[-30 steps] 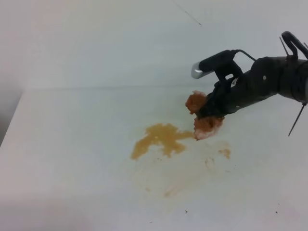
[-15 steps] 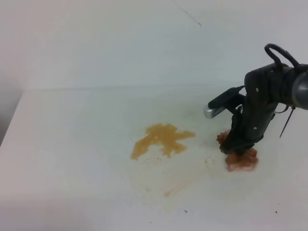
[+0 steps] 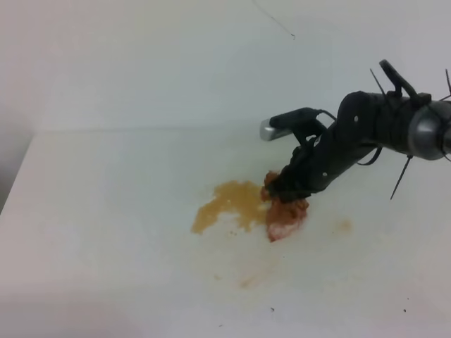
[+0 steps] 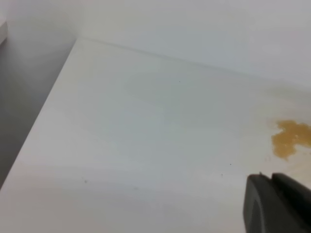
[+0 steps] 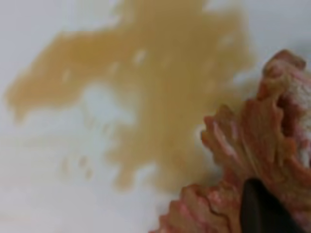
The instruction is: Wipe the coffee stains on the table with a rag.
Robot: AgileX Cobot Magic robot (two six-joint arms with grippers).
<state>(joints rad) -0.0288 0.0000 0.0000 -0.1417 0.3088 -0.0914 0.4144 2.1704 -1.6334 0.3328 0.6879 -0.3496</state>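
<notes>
Rag (image 3: pixel 285 215) at coffee stains (image 3: pixel 229 204) edge

Soft even light, faint shadows; right wrist view blurred, others slightly soft.

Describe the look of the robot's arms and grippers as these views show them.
The right arm is glossy black with rounded joint housings, thin black cables looping over its top and cable-tie ends sticking out. A silver-tipped black camera module juts from its wrist. The right gripper is black too. Of the left gripper only a matte black, blocky finger part shows at the left wrist view's lower edge.
</notes>
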